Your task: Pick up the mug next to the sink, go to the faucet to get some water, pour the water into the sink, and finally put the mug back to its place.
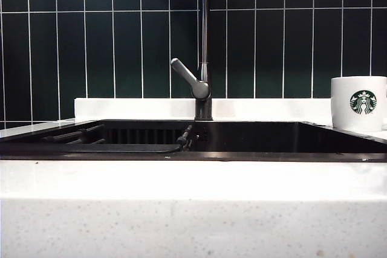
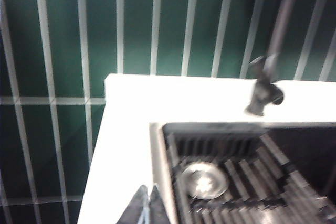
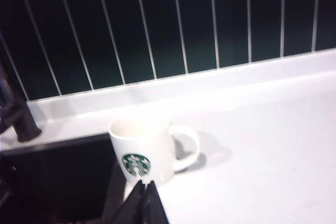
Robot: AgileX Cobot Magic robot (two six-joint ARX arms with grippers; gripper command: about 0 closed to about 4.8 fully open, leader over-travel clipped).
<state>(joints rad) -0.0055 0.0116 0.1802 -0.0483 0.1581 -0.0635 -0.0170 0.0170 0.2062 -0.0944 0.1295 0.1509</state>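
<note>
First step, pickup not yet begun — Starbucks mug (image 3: pixel 142 153) stands upright on the counter (image 3: pixel 262 145) beside the sink (image 1: pixel 272 137); right gripper (image 3: pixel 143 195) and left gripper (image 2: pixel 145 203) both closed, empty — right must open

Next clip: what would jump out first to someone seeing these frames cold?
The white Starbucks mug stands upright on the counter right of the sink. The faucet rises mid-frame against dark green tile, its grey lever angled left. The left gripper, shut, is held high, short of the sink; the right gripper, shut, is still well back from the mug.
</note>
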